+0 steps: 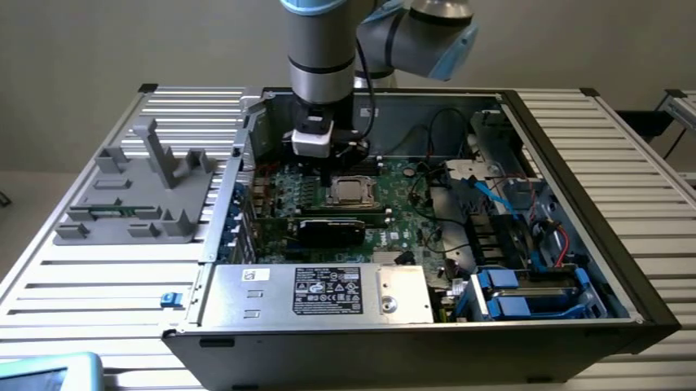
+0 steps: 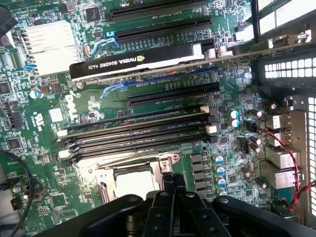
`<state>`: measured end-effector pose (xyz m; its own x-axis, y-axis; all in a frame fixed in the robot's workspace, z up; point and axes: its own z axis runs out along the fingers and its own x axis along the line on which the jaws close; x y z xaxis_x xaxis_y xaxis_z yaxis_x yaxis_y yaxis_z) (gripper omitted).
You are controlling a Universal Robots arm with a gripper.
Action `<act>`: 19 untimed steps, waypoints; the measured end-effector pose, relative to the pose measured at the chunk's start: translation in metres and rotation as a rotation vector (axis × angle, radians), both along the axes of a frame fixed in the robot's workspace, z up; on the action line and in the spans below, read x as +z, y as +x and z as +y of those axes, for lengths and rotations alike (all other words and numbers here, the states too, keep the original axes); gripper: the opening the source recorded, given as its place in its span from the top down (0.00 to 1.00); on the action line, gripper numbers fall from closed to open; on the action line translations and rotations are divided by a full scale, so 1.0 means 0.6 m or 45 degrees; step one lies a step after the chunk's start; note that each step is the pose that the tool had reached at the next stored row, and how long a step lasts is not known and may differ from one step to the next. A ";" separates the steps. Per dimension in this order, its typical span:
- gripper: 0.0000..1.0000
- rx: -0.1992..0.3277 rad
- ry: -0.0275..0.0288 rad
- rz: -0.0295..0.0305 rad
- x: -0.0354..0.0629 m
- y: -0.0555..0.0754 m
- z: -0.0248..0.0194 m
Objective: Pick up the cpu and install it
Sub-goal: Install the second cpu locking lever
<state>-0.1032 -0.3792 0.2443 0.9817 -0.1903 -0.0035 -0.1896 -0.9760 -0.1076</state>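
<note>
the exterior view takes in part of the slatted metal surface point(image 1: 98, 277) with an open computer case point(image 1: 609, 244) lying on it, the green motherboard point(image 1: 408, 216) facing up. a grey plastic fixture point(image 1: 136, 191) sits on the surface at the exterior view's left of the case, and a silver power supply box point(image 1: 315, 293) with a label runs along the near wall inside the case. the arm point(image 1: 321, 57) comes down from above into the case.

the wrist view gives board detail that the exterior view does not resolve: a black graphics card point(image 2: 138, 61) lettered nvidia quadro standing in a slot, a finned silver heatsink point(image 2: 49, 42), a row of long black memory slots point(image 2: 133, 131), and a red wire point(image 2: 289, 153) near the rear ports.

the cpu point(image 1: 348, 191) lies flat in its metal-framed socket point(image 1: 350, 180) near the middle of the board. in the wrist view its dull silver top point(image 2: 133, 182) shows inside the frame, partly cut off by the black body of the hand.

the hand point(image 1: 328, 171) is just at the exterior view's left of the socket, low over the board. in the wrist view point(image 2: 173, 181) its two fingertips are pressed together with nothing between them, beside the cpu's edge.
</note>
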 end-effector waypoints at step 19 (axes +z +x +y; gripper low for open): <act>0.88 0.000 -0.0579 -0.0126 0.029 0.050 0.0179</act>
<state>-0.0729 -0.3684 0.2619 0.9817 -0.1900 0.0149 -0.1887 -0.9799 -0.0650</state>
